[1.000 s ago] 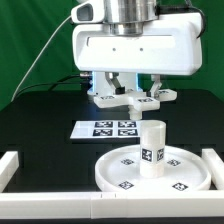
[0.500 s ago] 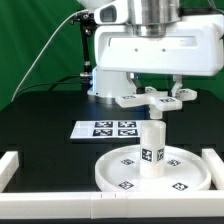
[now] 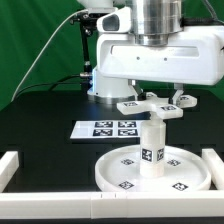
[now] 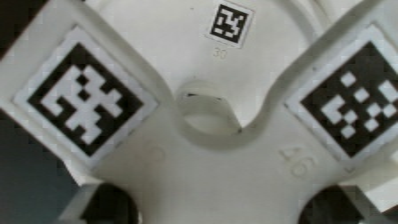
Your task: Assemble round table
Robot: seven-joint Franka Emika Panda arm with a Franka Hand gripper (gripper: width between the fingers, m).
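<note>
The round disc (image 3: pixel 185 172) lies on the table at the front of the exterior view, with the short cylindrical leg (image 3: pixel 152 150) standing upright in its middle. My gripper (image 3: pixel 154 104) is shut on the cross-shaped base (image 3: pixel 140 104) and holds it level just above the top of the leg. In the wrist view the base (image 4: pixel 196 110) fills the frame, with tagged arms on both sides and a gap between them in the middle. A tag of the leg or disc (image 4: pixel 231 20) shows beyond it.
The marker board (image 3: pixel 105 128) lies on the black table behind the disc. A white border rail (image 3: pixel 8 168) runs along the table's front and sides. The arm's white body stands behind near the exterior view's middle.
My gripper has carried the cross-shaped base toward the exterior view's right, from just left of the leg to a spot above the leg.
</note>
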